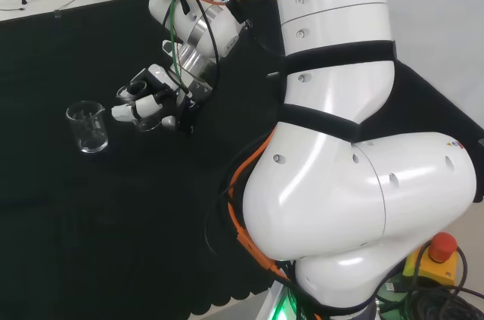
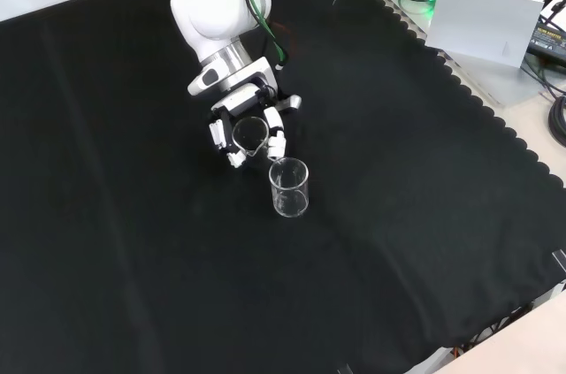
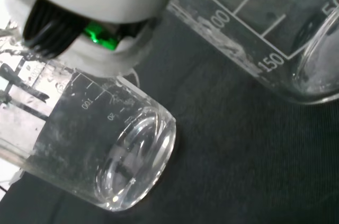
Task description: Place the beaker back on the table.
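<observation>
Standing free on the black cloth [image 2: 133, 241], nearest in the front view, is a larger empty beaker [image 2: 289, 187]. Just beyond it the hand [image 2: 249, 131] has its fingers curled round the small beaker [image 2: 250, 133], which looks to hang above the cloth; the wrist view suggests it is tilted. By my judgement the placing is not yet done: lowering, setting upright and letting go remain. Farther back, off the cloth's scalloped edge, lie a grey panel [image 2: 482, 22] and cables.
</observation>
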Robot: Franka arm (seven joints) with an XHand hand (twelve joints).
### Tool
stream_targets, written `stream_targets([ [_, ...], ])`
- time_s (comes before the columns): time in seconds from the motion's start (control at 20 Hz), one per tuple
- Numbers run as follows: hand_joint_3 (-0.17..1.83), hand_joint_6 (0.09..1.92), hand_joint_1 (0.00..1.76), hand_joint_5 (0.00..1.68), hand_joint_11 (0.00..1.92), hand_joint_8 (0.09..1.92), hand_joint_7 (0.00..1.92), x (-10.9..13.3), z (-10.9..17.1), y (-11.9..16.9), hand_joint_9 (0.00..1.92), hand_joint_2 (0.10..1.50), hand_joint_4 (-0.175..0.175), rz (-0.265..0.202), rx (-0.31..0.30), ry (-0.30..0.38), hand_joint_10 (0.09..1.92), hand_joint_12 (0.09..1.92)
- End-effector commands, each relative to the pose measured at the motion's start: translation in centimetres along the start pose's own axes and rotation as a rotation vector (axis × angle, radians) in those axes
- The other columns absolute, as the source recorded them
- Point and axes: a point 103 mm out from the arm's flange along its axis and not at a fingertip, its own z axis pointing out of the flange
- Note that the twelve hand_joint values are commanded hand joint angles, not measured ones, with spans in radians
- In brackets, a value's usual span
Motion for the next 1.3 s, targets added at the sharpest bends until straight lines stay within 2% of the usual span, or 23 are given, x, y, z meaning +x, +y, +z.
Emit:
stream_targets([
  [0.05,0.62,0.6,1.19,1.3,1.14,0.09,1.6,-0.3,-0.2,-0.2,1.4,0.67,-0.107,-0.013,0.045,-0.015,0.3,0.87],
  [0.2,0.55,0.68,1.16,1.24,1.01,0.09,1.53,-0.5,-0.3,-0.3,1.34,0.72,-0.032,-0.008,0.052,-0.014,0.3,0.97],
  [0.3,0.48,0.73,1.15,1.2,0.93,0.09,1.49,-0.6,-0.4,-0.4,1.31,0.77,-0.002,-0.006,0.061,-0.009,0.31,1.03],
  [0.4,0.59,0.81,1.14,1.03,0.86,0.09,1.45,-0.7,-0.3,-0.6,1.28,0.65,-0.055,-0.008,0.065,-0.001,0.31,1.08],
  [0.5,0.72,0.86,1.14,0.94,0.8,0.09,1.42,-0.8,-0.2,-0.9,1.25,0.56,-0.072,-0.009,0.068,0.01,0.31,1.11],
  [0.95,0.82,0.92,1.09,0.72,0.55,0.09,1.26,-0.4,-0.3,-1.6,1.07,0.48,-0.059,-0.041,0.076,0.035,0.39,1.24],
  [1.3,0.83,0.83,1.02,0.56,0.31,0.09,1.09,0.4,-1.2,-2.2,0.88,0.45,-0.06,-0.058,0.081,0.041,0.48,1.35],
])
